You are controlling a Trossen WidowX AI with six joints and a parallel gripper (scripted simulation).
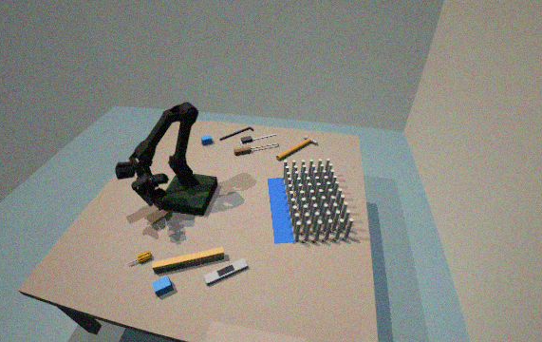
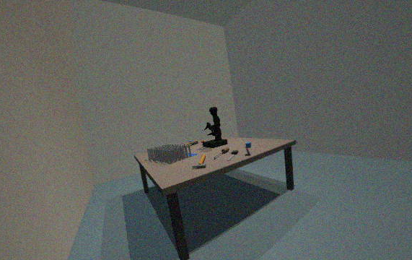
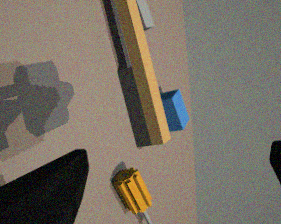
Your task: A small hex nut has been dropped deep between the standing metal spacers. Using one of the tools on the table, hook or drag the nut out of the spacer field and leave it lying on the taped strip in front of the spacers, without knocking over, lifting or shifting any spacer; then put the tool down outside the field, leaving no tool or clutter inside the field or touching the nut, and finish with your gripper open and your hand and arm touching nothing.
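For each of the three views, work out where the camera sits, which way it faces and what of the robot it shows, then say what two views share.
Top: high beside the table, looking obliquely down across it; shows the whole arm.
Exterior: farther off, beyond the hammer's side, facing back across the table; arm small.
Wrist: on the arm, looking down past the gripper's open fingers at a yellow-handled screwdriver.
Top and exterior share the spacers.
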